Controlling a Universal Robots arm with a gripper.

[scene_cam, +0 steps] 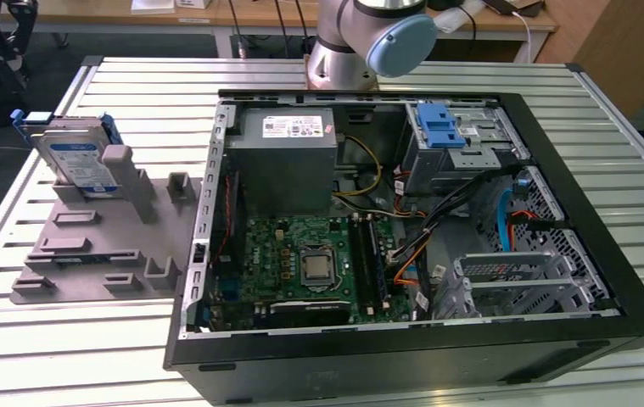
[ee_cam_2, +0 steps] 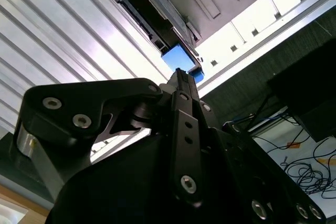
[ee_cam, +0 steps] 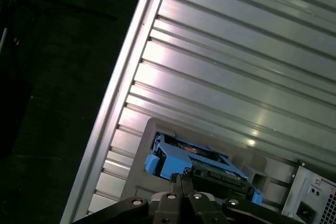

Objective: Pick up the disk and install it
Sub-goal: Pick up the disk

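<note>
You have the gripper [ee_cam: 178, 178] poised near the disk [scene_cam: 77, 159], its jaws pressed together on nothing. The disk stands upright in the grey fixture [scene_cam: 84, 254] at the upper left of the exterior view, well apart from the open computer case [scene_cam: 412, 348]. As I judge it, going down with the jaws closed would ram the blue frame and tilt or jam the disk. The table [scene_cam: 141, 76] is ribbed metal, and wooden desks [scene_cam: 84, 10] stand behind it.

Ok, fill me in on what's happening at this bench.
A robot arm works beside an open computer case on a slatted table. The disk stands upright in a grey holder at the exterior view's left, not yet installed. In the first wrist view the shut gripper points at it, holding nothing.
</note>
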